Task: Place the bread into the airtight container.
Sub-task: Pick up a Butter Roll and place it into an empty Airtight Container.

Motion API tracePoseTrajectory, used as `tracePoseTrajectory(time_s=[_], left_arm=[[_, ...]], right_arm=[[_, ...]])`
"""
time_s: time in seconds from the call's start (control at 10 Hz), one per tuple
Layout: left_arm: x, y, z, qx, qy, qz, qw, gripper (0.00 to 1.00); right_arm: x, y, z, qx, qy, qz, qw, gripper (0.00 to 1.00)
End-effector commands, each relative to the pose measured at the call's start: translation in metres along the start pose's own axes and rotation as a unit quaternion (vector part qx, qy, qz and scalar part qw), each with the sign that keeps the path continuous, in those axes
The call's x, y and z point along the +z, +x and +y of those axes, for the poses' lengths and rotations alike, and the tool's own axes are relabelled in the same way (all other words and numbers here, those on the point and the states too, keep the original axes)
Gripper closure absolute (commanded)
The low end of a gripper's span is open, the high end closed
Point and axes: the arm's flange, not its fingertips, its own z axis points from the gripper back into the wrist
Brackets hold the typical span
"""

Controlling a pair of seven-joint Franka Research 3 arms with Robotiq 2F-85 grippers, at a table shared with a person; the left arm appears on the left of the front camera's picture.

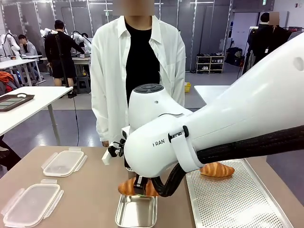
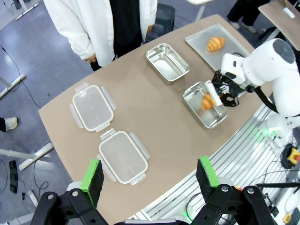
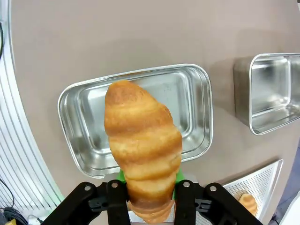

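The bread, a golden croissant [image 3: 143, 145], is held lengthwise between the green pads of my right gripper [image 3: 150, 178], which is shut on it. It hangs just above the airtight container [image 3: 197, 93], an open steel box. In the front view the right gripper [image 1: 141, 184] holds the croissant [image 1: 128, 187] over the container's [image 1: 136, 213] far rim. From high above the table, my left gripper [image 2: 148, 174] stands open with nothing in it, looking down on the croissant [image 2: 208, 100] and the container [image 2: 213, 118].
A second steel container [image 2: 167, 62] stands nearer the person. Another croissant [image 1: 217, 169] lies on the perforated tray [image 1: 237, 199] at the right. Two clear lids [image 1: 64, 163] [image 1: 31, 204] lie on the left. The person stands at the far edge, arms down.
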Motion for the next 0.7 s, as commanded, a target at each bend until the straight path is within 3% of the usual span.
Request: tracePoseTrajectory(time_s=[0.0, 0.5, 0.6], left_arm=[[0.0012, 0.0013, 0.0, -0.008, -0.002, 0.0, 1.0, 0.0], [0.0012, 0.0013, 0.0, -0.008, -0.002, 0.0, 1.0, 0.0], [0.0012, 0.0013, 0.0, -0.008, -0.002, 0.0, 1.0, 0.0]], right_arm=[[0.0031, -0.0024, 0.0021, 0.003, 0.0, -0.002, 1.0, 0.63], [-0.0003, 0.0004, 0.0003, 0.001, 0.0, 0.0, 1.0, 0.63], [-0.0048, -0.0006, -0.0021, -0.049, 0.029, -0.003, 0.998, 0.63]])
